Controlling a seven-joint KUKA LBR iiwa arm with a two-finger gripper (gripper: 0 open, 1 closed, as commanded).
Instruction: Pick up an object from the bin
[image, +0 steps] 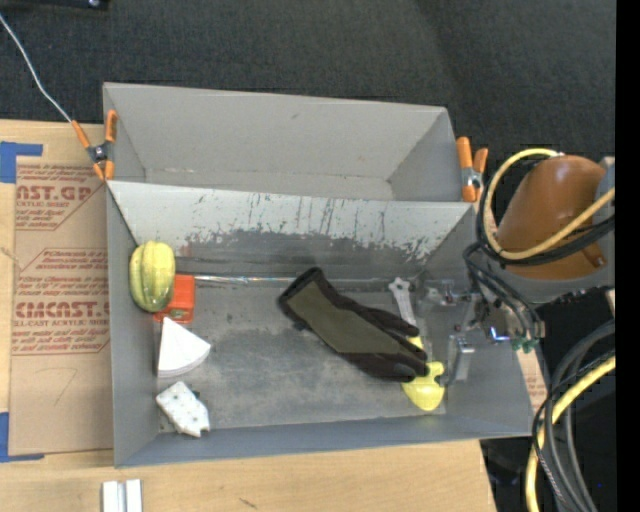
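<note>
My gripper (432, 330) is low at the bin's right side, its two pale fingers spread apart and open. One fingertip (401, 296) is just above the right end of a dark olive glove-like cloth (345, 325), which lies slantwise across the middle of the floor. The other finger (460, 358) stands next to a small yellow rounded thing (425, 392) at the cloth's lower right end. The cloth's end lies between the two fingers. I cannot tell whether they touch it.
Along the left wall lie a yellow-green striped squash (152, 274), an orange block (181, 296), a white wedge (180, 350) and a white speckled chunk (183, 409). The arm with its orange cover and cables hangs over the right rim.
</note>
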